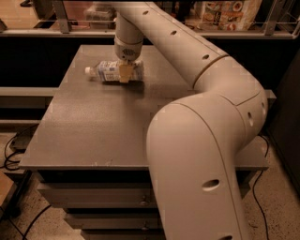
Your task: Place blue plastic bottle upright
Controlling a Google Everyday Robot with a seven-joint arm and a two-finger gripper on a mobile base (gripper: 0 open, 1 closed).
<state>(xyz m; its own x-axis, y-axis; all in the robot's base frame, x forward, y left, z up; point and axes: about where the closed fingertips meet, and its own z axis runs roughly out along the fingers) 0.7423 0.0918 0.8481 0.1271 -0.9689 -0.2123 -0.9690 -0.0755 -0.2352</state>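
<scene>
It looks like a work room: a grey worktop (93, 122) on drawers (93, 196), cables (10, 152) on a speckled floor (33, 227), snack bags (227, 11) behind. The gripper (124, 74) sits low at the worktop's far side.

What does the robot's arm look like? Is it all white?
Mostly. The arm is creamy white, thick and rounded like fat tubes, with small dark oval holes along it and a thin seam ring. Its claw, over the plastic bottle at the table's far end, is tan.
</scene>
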